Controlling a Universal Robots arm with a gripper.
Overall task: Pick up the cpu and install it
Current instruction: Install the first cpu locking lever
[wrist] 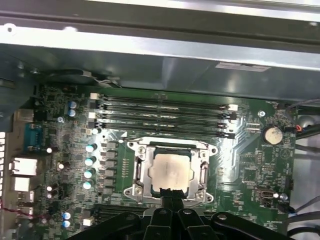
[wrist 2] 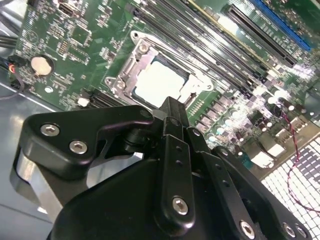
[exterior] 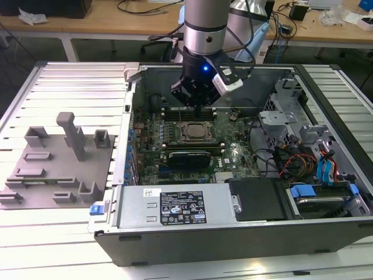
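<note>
One gripper [wrist: 170, 192] shows in both wrist views, its two black fingers pressed together with nothing between them. The tips hang several centimetres above the cpu [wrist: 171, 170], not touching it.

There is one cpu, lying flat and square inside the one metal-framed socket [wrist: 137, 172] on the green motherboard [wrist: 65, 150]. In the second wrist view the closed gripper [wrist 2: 172, 102] points at the cpu's [wrist 2: 160, 82] pale metal top.

In the exterior view the gripper [exterior: 198, 107] stands at twelve o'clock of the cpu [exterior: 195, 132], with a clear gap over it.

One round coin cell [wrist: 272, 134] sits on the board, well apart from the socket. Beyond the socket runs a bank of long dark memory slots [wrist: 160, 115], whose number I cannot fix.

In the exterior view, one labelled power supply box [exterior: 175, 207] lies at six o'clock of the cpu, inside the one open computer case [exterior: 233, 245]. One grey fixture plate [exterior: 58, 169] with upright blocks lies outside the case at nine o'clock, well apart.
</note>
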